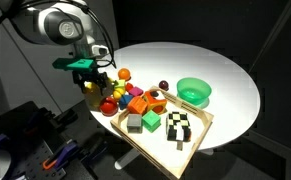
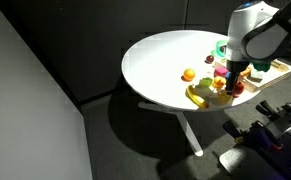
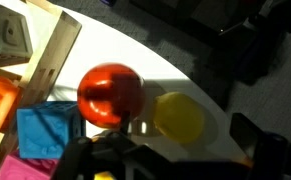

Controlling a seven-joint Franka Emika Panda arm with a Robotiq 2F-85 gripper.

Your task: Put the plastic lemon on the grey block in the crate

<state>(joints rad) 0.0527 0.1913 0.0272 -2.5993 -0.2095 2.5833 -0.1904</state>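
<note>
While fingers [image 1: 91, 76] hang wide open and empty above it, lemon [image 3: 178, 117] sits on the white surface [image 1: 225, 70] just beside a red ball [image 3: 110, 95], outside the crate [image 3: 53, 55]; grey block [image 1: 134, 123] is inside the crate.

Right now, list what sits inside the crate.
Inside the crate: the grey block, a green cube and a checkered block. Orange toys at its far edge hide whatever lies behind them.
</note>
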